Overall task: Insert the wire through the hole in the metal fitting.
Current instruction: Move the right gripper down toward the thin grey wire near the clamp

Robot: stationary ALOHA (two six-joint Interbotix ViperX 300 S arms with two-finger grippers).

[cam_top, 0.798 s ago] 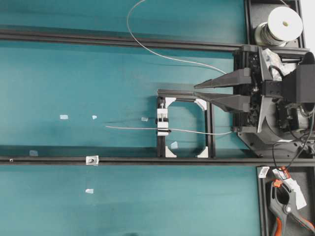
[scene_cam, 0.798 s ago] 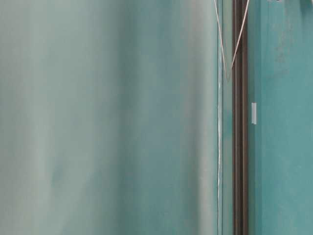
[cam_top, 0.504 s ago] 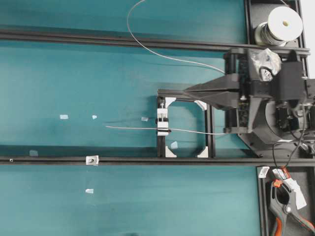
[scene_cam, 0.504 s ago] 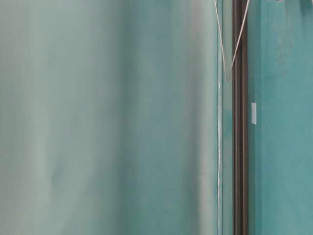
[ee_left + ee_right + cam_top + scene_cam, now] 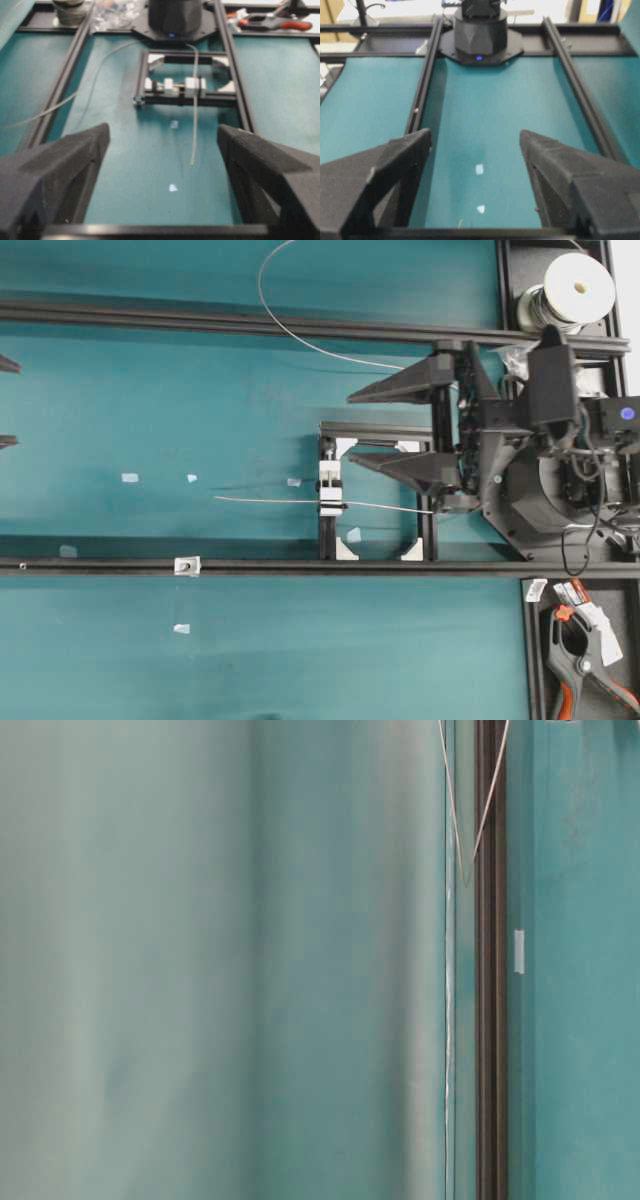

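Overhead, my right jaws [image 5: 375,428] and left jaws [image 5: 162,165] both gape, holding nothing. Between us the wire [image 5: 275,501] threads a white clamp block [image 5: 331,486] on its black frame [image 5: 375,428]; the metal fitting [image 5: 186,564] sits on the black rail [image 5: 300,565] beyond, tape scraps [image 5: 129,478] around.

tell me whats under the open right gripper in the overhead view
Below the right gripper lie the black square frame and the teal mat. The wire passes beside its lower finger, untouched. The arm covers the frame's right side.
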